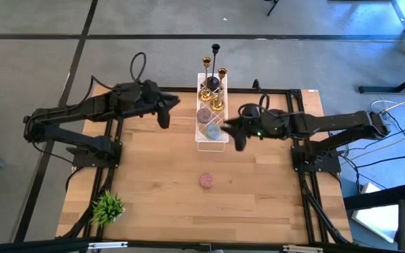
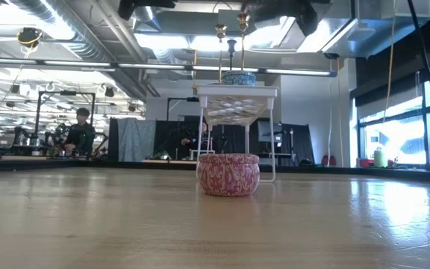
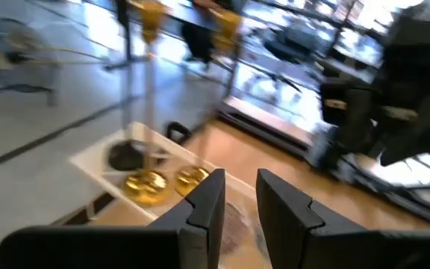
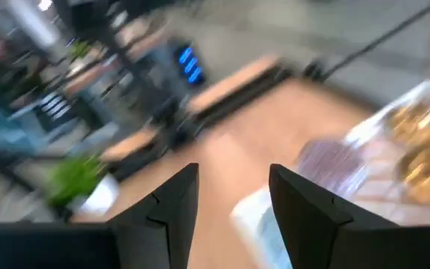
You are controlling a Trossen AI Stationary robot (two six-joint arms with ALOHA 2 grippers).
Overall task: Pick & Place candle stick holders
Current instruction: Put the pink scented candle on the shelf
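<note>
The wooden table point(image 1: 188, 204) filled the middle of the high view, with the two dark arms reaching in from the left and right edges of the frame; near the top centre a white raised tray point(image 1: 211, 144) was seen, long and narrow, standing on thin legs.

On the upper end of that tray the candle stick holders point(image 1: 214, 90) were gathered: one black stem and two shiny gold ones, upright on small round bases, close together; two patterned tins point(image 1: 207, 114) lay on the tray just below them in the frame, and a third pink tin point(image 1: 206, 180) sat alone on the table, lower centre; a green plant tuft point(image 1: 107, 207) was at the lower left.

The left gripper point(image 1: 164, 112) hovered left of the tray, its fingers point(image 3: 204, 209) standing a narrow gap apart with nothing between them; the right gripper point(image 1: 239, 137) hovered just right of the tray's lower end, its fingers point(image 4: 174, 202) set wider apart and likewise empty.

The holders were judged to be stiff, light metal, top-heavy on small bases and easily tipped; the polished gold was judged slippery, so a pinch across the thin stem could slide or twist. A hold low on the stem, just above the base, was judged safest, taken squarely and lifted straight up, since the neighbouring stems stood near enough to be knocked over; the outermost holder was judged the easiest to reach first.
</note>
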